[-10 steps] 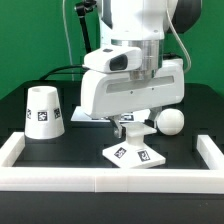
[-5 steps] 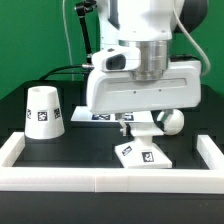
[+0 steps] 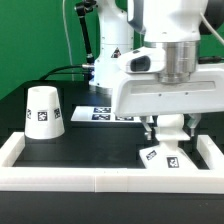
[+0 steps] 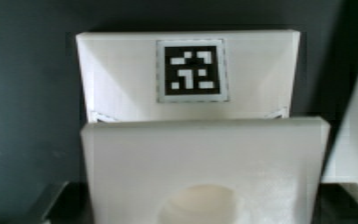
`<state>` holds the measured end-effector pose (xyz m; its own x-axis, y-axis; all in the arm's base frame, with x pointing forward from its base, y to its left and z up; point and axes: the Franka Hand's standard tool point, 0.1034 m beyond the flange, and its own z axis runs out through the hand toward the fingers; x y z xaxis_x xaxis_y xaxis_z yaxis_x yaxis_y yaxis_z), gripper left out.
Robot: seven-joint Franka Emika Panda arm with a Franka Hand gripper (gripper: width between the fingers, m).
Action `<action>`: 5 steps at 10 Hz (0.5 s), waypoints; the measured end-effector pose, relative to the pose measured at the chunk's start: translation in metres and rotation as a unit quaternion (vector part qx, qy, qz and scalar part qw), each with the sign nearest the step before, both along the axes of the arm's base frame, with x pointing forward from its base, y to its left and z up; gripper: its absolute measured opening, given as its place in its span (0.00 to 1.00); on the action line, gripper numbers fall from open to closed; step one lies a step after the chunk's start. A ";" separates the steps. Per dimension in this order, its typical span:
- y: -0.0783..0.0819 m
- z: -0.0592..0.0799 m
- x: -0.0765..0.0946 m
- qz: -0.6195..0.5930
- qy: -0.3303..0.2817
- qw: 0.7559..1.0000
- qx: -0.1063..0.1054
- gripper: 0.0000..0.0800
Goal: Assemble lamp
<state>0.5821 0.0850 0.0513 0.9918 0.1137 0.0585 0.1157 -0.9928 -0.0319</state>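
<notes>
The flat square lamp base (image 3: 165, 156) lies on the black table at the front, near the exterior view's right. My gripper (image 3: 167, 135) stands straight over it, its jaws shut on the base's two sides. In the wrist view the base (image 4: 194, 120) fills the picture, with its tag facing the camera and a round hole between the gripper's (image 4: 197, 205) dark fingers. The cone shade (image 3: 42, 110) stands upright at the exterior view's left, apart from the gripper. The bulb is partly hidden behind my hand.
A low white wall (image 3: 90, 177) runs along the table's front and up both sides; the base is close to its corner (image 3: 211, 152) on the exterior view's right. The marker board (image 3: 100, 113) lies flat behind, next to the shade.
My gripper has slid toward the exterior view's right with the base in its jaws. It now covers part of the bulb. The shade has not moved.
</notes>
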 end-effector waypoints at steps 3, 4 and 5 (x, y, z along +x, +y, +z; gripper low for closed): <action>0.016 0.000 0.012 -0.020 -0.005 1.000 0.006 0.67; 0.015 0.000 0.013 -0.019 -0.005 1.000 0.006 0.67; 0.014 0.000 0.015 -0.020 -0.006 1.000 0.006 0.67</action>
<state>0.5973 0.0987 0.0512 0.9946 0.0740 0.0726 0.0773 -0.9961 -0.0435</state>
